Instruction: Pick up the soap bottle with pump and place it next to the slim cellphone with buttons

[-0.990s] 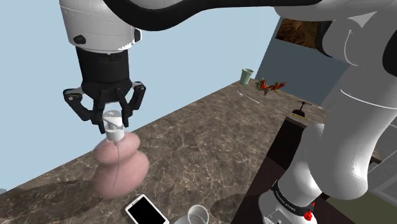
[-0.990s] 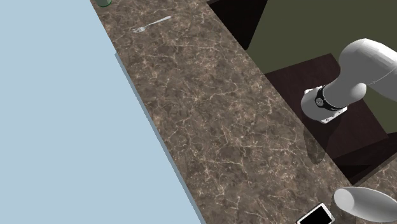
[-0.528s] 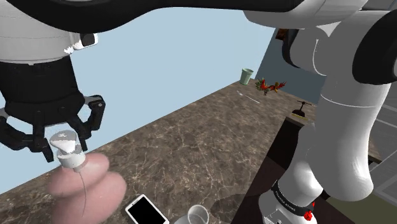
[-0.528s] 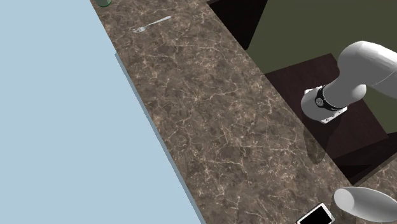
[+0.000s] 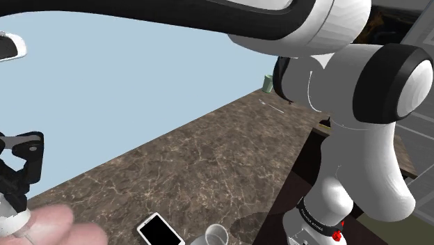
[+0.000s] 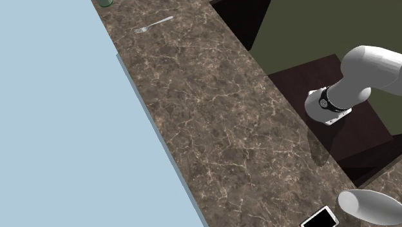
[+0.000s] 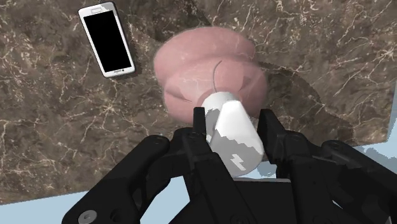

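Pinches the white pump (image 7: 232, 137) of a pink soap bottle (image 7: 210, 73) between the jaws, closed partway onto it from both sides. Holds it above the brown marbled bench (image 7: 51, 114), near a white-edged phone (image 7: 107, 39) with a blank black screen. Far along the bench, a fork (image 6: 153, 26) and green cup (image 5: 268, 83). Lettering on the arm's base band (image 5: 316, 219): too small to read.

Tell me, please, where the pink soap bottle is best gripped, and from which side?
Grip the soap bottle by its narrow white pump, from above: the pink body bulges wide, and the claw clasps the pump there now.
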{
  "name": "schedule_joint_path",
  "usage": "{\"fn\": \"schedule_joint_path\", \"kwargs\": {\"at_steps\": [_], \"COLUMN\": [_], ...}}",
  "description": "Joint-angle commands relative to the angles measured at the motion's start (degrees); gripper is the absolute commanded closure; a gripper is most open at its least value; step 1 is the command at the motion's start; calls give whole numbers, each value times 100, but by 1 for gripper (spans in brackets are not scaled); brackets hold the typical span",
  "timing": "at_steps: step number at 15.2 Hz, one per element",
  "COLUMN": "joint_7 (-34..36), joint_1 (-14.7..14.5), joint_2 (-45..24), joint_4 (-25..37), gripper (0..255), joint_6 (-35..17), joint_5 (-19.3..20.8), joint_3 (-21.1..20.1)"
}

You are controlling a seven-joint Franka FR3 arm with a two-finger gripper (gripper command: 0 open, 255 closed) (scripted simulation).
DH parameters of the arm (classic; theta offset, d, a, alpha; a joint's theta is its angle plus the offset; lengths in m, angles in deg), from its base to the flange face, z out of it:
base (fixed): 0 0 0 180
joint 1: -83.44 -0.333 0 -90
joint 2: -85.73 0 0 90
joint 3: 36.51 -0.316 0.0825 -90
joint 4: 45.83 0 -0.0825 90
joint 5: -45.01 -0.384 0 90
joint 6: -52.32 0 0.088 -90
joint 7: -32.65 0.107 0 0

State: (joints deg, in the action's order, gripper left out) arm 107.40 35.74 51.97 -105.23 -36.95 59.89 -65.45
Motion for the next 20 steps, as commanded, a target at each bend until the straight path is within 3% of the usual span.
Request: {"fn": "schedule_joint_path", "kwargs": {"at_steps": [1, 11, 19, 20], "joint_7": [55, 114, 114, 113], "joint_1": [-26, 189, 189, 191], "joint_2": [-23, 112, 112, 116], "joint_4": [-76, -1142, -1142, -1147], "gripper": [255, 255, 255, 0], "joint_6": [-101, -1007, -1007, -1008], "joint_5": [13, -20, -20, -22], "joint_3": [0, -6, -6, -6]}}
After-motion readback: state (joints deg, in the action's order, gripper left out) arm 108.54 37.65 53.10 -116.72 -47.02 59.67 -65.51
